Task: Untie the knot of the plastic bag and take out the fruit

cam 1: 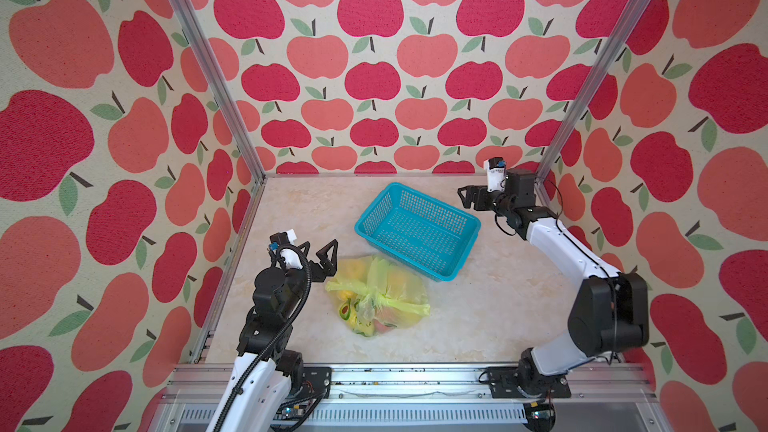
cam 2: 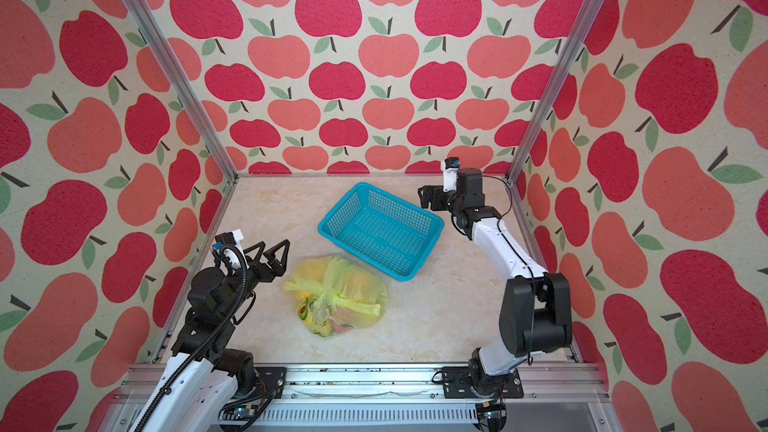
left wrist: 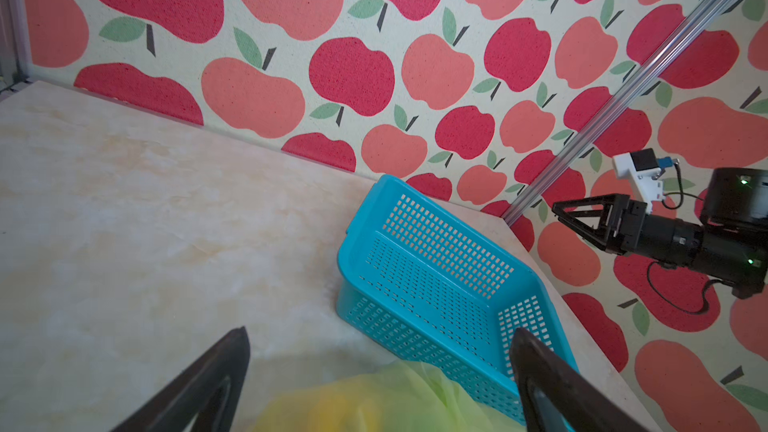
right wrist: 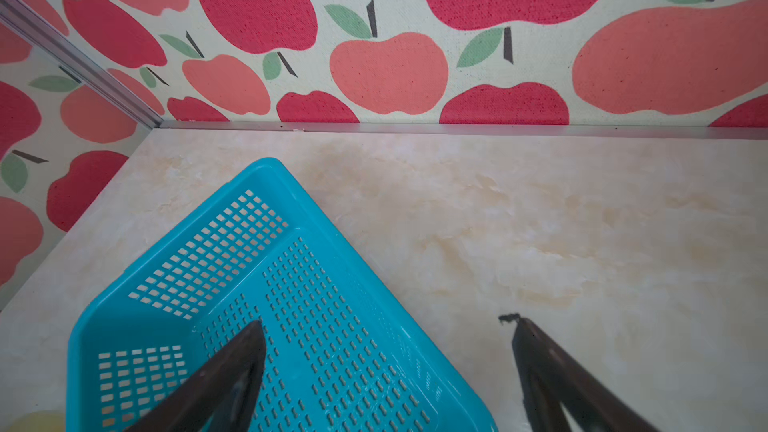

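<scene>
Marbled table (cam 1: pixel 478 317) bears plastic bag (cam 1: pixel 397 284) beside teal basket (cam 1: pixel 417 230).

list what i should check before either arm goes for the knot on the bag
1. left gripper open and empty: ok
2. right gripper open and empty: ok
3. knot facing up, uncovered in both top views: ok
4. knot seen by a wrist camera: not ok; the left wrist view catches only an edge of the plastic bag
5. room in the basket for the fruit: ok, it is empty
6. gap between plastic bag and basket: cannot tell; they lie very close
</scene>
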Controlling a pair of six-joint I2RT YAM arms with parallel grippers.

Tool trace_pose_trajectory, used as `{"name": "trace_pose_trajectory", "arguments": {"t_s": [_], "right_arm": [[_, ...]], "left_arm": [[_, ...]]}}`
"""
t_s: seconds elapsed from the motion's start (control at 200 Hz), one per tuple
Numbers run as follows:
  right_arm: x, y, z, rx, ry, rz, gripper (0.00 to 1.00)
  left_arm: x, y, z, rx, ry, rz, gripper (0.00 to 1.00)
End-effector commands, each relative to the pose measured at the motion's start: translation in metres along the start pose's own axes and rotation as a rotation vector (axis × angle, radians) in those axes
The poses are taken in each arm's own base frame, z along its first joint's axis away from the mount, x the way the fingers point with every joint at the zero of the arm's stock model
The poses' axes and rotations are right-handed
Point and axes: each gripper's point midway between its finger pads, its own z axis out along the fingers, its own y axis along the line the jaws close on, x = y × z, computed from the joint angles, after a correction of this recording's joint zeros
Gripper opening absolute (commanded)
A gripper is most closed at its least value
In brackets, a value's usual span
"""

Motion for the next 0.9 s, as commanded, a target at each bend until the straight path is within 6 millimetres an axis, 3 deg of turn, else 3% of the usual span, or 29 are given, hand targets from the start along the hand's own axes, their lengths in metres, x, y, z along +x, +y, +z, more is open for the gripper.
{"name": "trace_pose_trajectory", "arguments": {"t_s": [0.0, 0.235, 0.475, 0.725, 0.895], "right_arm": [[0.033, 0.005, 0.028, 0.021, 0.222, -0.116, 0.97], [0.045, 0.007, 0.078, 0.034, 0.362, -0.209, 0.99], [0.051, -0.001, 0.104, 0.038, 0.438, -0.21, 0.96], [0.073, -0.01, 0.099, 0.066, 0.503, -0.127, 0.66], [0.087, -0.022, 0.07, 0.124, 0.483, -0.058, 0.48]], "left_arm": [[0.018, 0.011, -0.006, -0.064, 0.091, -0.005, 0.99], [0.043, 0.017, 0.0, -0.07, 0.168, -0.019, 0.99], [0.043, 0.003, 0.002, -0.028, 0.211, -0.005, 0.99], [0.048, -0.021, -0.002, 0.025, 0.281, 0.057, 0.99], [0.047, -0.033, -0.005, 0.028, 0.295, 0.093, 0.99]]}}
